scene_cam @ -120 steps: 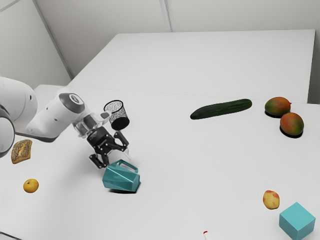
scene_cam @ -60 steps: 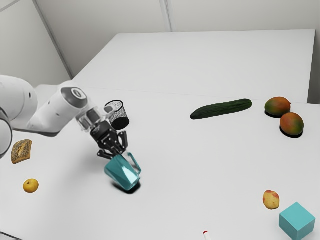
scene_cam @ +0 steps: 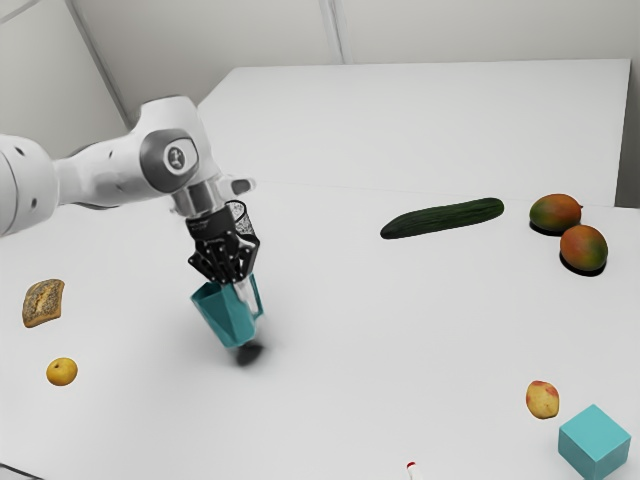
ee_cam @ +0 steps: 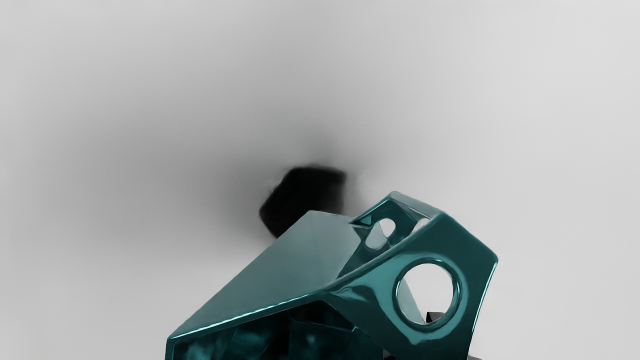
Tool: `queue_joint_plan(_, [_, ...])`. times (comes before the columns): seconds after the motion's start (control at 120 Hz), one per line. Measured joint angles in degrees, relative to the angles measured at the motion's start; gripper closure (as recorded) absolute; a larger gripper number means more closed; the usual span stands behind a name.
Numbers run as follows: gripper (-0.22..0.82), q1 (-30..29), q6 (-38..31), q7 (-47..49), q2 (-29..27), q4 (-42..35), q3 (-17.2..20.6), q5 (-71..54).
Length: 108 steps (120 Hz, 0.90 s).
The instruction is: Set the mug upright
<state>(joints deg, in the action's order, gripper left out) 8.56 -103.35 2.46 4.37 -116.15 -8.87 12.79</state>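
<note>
In the exterior view, the teal mug [scene_cam: 224,318] hangs tilted over the white table [scene_cam: 400,340], the black gripper [scene_cam: 238,284] holding it near the rim, jaws drawn close together on its wall. I'd guess it's light, stiff, rather slippery; that wall seems a decent hold.

In the wrist view, it's glossy and faceted, its angular handle [ee_cam: 467,250] round-holed.

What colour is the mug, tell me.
The mug is teal, with a glossy sheen; it shows best in the wrist view.
</note>
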Motion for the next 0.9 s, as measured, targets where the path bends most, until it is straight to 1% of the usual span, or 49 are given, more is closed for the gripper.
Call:
queue_joint_plan(0.117, [0.79,0.47,-4.19,0.64,-0.33,-0.17,1.56,-7.50])
queue_joint_plan(0.308, [0.78,-0.17,-9.76,1.49,-0.12,-0.36,2.00,-13.88])
queue_joint_plan(0.5, [0.78,-0.11,-12.61,2.21,0.41,-0.62,2.38,-15.36])
queue_joint_plan(0.9, [0.78,-0.07,-15.25,3.55,3.60,-0.59,2.98,-15.25])
